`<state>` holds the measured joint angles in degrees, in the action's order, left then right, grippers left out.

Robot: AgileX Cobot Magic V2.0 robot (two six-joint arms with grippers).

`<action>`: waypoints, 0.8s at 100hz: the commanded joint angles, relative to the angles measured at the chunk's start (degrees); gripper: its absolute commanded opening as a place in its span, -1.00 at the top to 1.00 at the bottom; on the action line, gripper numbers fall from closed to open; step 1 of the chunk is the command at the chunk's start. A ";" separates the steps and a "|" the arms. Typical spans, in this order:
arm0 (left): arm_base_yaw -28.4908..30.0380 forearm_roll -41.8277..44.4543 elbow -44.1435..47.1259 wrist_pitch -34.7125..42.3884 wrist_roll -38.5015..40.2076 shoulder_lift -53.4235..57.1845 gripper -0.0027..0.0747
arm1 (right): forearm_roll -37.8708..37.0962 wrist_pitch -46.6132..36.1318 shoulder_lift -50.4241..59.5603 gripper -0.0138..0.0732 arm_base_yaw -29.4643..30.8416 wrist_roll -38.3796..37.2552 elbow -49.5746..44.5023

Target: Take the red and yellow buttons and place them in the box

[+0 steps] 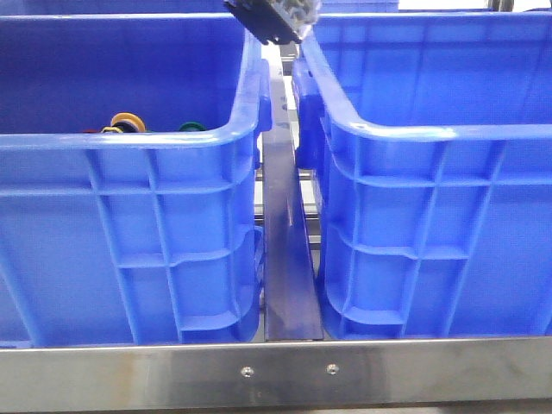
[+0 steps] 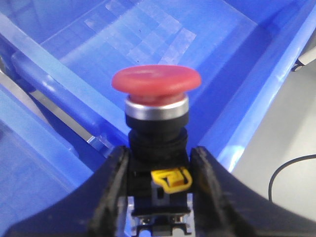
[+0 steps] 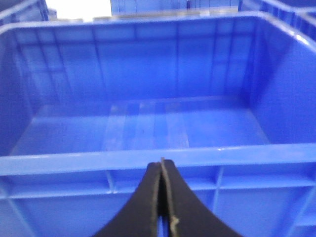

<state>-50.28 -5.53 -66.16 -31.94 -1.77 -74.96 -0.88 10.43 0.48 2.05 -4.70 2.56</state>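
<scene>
My left gripper (image 2: 159,173) is shut on the dark body of the red button (image 2: 155,81), whose domed cap points away from the fingers. It holds the button in the air above the rim of an empty blue box (image 2: 207,44). In the front view this gripper (image 1: 269,21) is at the top, over the gap between the two crates, beside the right box (image 1: 431,172). The yellow button's cap (image 1: 127,121) shows just above the near rim inside the left crate (image 1: 129,241). My right gripper (image 3: 162,165) is shut and empty, in front of the near wall of an empty blue box (image 3: 148,74).
A green-capped button (image 1: 191,127) lies next to the yellow one in the left crate. A dark metal bar (image 1: 289,259) runs between the two crates. A steel rail (image 1: 276,371) crosses the front edge. A grey surface with a black cable (image 2: 291,168) lies beyond the box.
</scene>
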 commanded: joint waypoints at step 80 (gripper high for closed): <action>-0.49 -0.68 -1.61 3.76 0.06 1.70 0.98 | 9.13 29.61 -36.63 -0.13 -0.21 3.14 41.13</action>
<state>-50.28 -5.53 -66.16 -31.94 -1.86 -74.96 4.49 43.15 -32.79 2.05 -4.19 39.72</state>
